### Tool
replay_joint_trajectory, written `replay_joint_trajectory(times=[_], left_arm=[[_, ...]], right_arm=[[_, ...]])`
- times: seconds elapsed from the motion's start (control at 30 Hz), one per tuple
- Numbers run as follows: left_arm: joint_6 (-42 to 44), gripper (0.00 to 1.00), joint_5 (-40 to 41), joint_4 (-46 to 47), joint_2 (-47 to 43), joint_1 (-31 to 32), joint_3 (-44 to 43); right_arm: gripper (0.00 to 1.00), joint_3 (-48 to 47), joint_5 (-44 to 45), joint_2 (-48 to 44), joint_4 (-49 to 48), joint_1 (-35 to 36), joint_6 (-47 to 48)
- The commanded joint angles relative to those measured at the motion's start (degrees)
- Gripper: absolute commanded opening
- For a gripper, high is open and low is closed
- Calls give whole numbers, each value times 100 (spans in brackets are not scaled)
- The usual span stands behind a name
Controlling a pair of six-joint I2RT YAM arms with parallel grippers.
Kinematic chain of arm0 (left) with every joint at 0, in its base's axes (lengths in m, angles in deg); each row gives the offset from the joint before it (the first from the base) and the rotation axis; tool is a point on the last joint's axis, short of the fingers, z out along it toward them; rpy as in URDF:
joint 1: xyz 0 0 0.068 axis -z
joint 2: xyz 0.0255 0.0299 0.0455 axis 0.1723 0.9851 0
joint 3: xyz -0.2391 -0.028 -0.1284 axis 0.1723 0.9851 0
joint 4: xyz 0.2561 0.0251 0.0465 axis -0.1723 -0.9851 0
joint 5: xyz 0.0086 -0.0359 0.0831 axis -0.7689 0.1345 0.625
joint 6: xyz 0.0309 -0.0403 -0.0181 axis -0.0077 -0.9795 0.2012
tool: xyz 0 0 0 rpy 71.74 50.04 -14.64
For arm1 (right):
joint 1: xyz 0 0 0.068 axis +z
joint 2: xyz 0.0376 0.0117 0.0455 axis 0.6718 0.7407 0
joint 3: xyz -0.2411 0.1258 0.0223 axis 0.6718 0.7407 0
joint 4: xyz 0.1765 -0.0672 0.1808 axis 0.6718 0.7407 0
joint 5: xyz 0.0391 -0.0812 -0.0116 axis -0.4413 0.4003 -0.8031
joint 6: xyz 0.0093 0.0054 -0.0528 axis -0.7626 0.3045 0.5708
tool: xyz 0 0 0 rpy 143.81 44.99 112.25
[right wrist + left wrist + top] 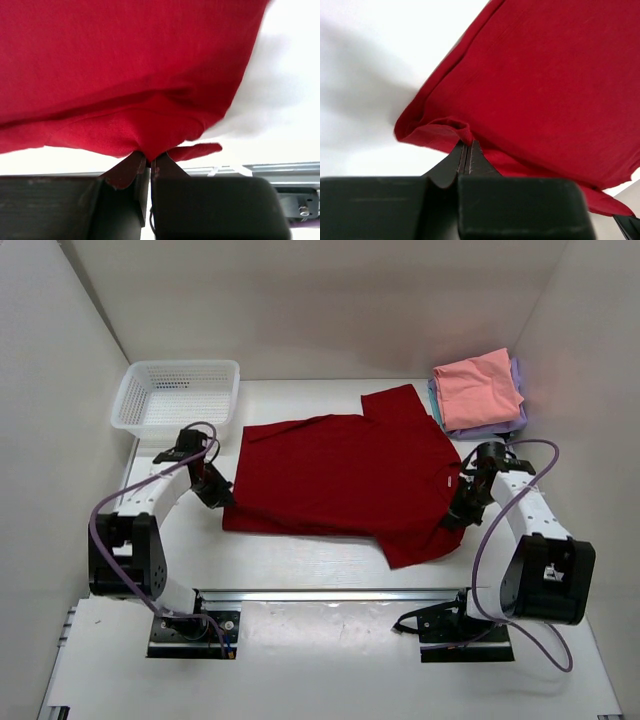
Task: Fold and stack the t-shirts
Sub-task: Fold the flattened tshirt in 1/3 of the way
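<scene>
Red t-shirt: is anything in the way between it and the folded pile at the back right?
Nothing visible lies between the red t-shirt and the folded pile; the white basket sits off to the left.

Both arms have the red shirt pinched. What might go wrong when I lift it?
The left fingers and right fingers pinch only a thin edge bunch of the plain dark red cloth t-shirt; it may slip out. The right arm sits close to the folded salmon pink shirt and might nudge that stack.
</scene>
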Motion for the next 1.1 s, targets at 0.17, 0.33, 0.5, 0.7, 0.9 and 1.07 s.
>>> replay_joint_trajectory(times=[0.17,0.33,0.5,0.7,0.9,1.07], left_arm=[[75,0,-221,338,864,-13,-888],[31,0,-431,444,1313,-48,-1187],[49,0,-388,417,1691,-109,-1600],[58,0,-353,356,2086,-92,-1995],[110,0,-168,128,2227,-145,-2085],[163,0,-45,118,2315,-180,-2049]], right_arm=[[0,-815,111,864,-334,-134,24],[0,-1141,164,1260,-405,-152,6],[0,-1439,164,1656,-413,-152,50],[0,-1791,138,2042,-405,-117,85],[0,-2133,146,2333,-388,-73,85],[0,-2484,181,2561,-396,-47,111]])
